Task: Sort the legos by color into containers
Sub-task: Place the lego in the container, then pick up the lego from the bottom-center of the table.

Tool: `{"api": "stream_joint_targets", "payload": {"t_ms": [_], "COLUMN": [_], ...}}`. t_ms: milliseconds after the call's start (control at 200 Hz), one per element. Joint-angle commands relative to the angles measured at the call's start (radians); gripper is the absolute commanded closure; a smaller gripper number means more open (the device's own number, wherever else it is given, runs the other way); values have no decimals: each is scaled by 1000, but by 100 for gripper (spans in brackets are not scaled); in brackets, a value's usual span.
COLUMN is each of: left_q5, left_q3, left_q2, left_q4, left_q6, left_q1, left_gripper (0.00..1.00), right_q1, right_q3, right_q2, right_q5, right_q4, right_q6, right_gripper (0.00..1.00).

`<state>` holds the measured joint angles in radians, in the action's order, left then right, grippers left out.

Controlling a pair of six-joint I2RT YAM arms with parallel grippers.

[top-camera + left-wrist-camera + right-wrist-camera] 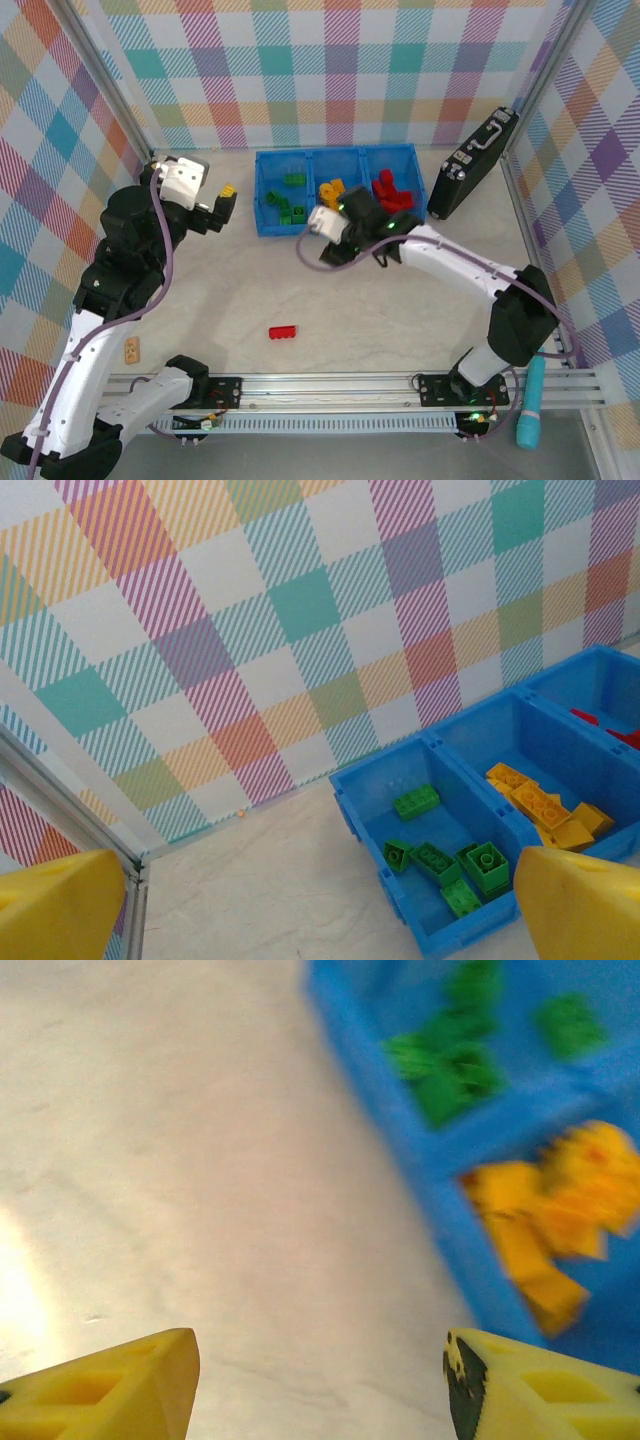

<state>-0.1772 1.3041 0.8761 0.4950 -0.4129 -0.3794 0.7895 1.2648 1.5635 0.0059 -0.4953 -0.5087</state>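
Black-and-white arms (130, 262) with purple cables (171, 258), yellow gripper fingers (60, 905).

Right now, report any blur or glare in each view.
Right wrist: motion-blurred, the blue bin and yellow bricks smeared, glare on the table at left. Left wrist: sharp, green bricks crisp. Top external: sharp except the motion-blurred right gripper, evenly lit.
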Motion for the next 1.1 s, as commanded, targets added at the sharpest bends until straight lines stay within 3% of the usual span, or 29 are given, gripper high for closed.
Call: {"api": "stream_joint_targets", "payload": {"t_ms": [0,215,545,930,1095], "left_q5": [3,10,-5,-13,-15], "left_q3": [-6,-16,-51,-69,-71], "left_q2": [-10,-29,-82,-105,-105], "left_q4": [-17,-14,-34,-55,-57], "left_q6": [-5,3,-1,-7,-9], "left_q1": [-6,-6,-6,-7,-9], "left_gripper": [0,0,0,0,0], "right_q1": [96,265,393,437,441], "right_q3": [-8,-5,11,60,67], "right_q2": [15,88,217,348,393], "right_q5": [13,23,-10,-49,-44], "right_q4": [-3,-5,23,68,86], "right_q6": [-55,-40,-24,2,-1], "right_gripper": [34,29,24,21,29]}}
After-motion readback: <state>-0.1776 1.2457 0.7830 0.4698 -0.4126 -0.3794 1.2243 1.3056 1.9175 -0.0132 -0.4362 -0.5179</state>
